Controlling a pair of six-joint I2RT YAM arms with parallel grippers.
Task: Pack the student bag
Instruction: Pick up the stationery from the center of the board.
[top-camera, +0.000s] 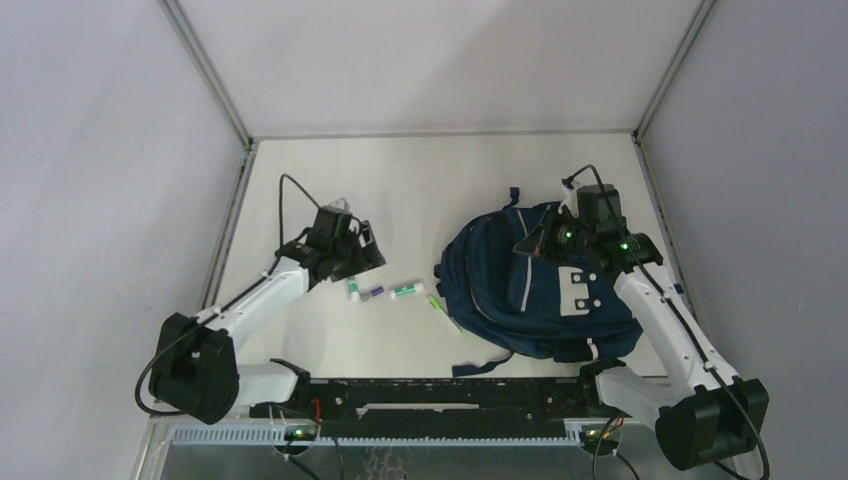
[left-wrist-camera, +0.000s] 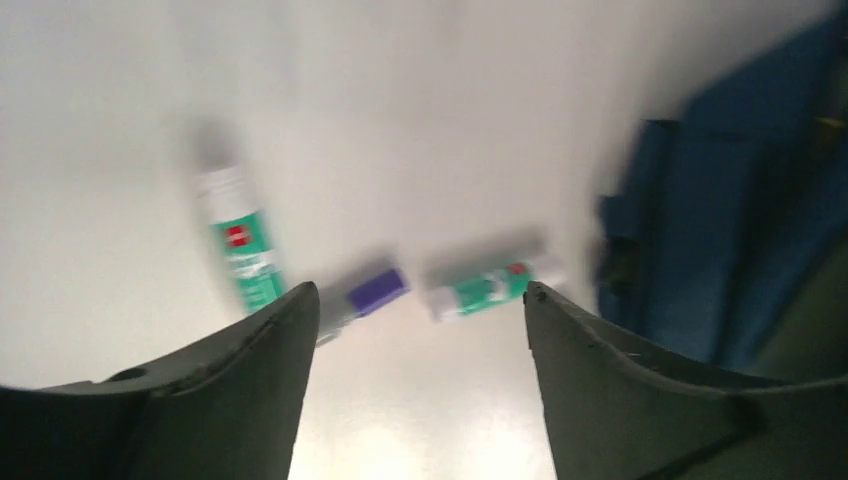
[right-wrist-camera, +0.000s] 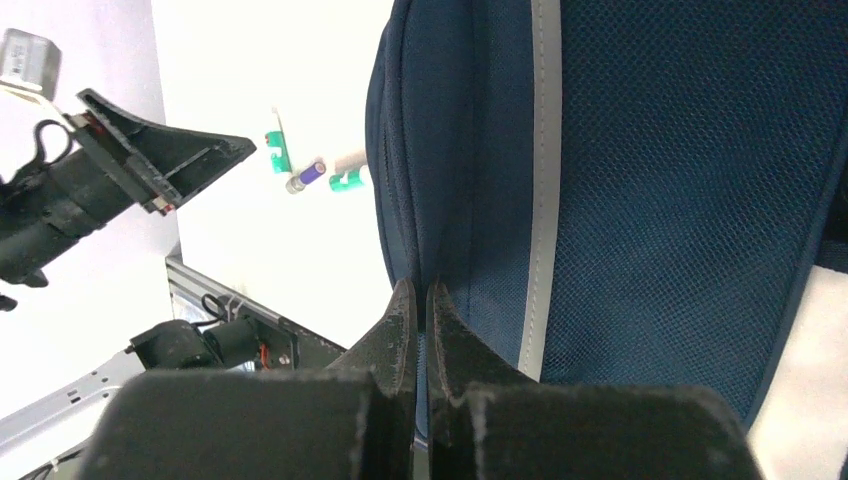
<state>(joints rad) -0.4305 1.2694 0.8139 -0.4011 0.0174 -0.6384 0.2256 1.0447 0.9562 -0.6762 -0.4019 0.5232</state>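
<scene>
Student bag lies on the right side of the table. My right gripper is pinched tight on a fold of its fabric. My left gripper hangs spread wide, empty, above a green glue stick and a purple-capped marker.

White matte table top fills the floor of this booth, with soft, even light on it and only faint shadows. Ahead of the left gripper's fingers that top shows a pale glare. Left of the right gripper's fingers it runs bright. Beyond both pairs stands a plain lilac-grey back wall panel, with matching side panels left and right and slim metal corner posts between. Behind the fingers, at the near edge, lie a black rail and a grey slotted strip.
</scene>
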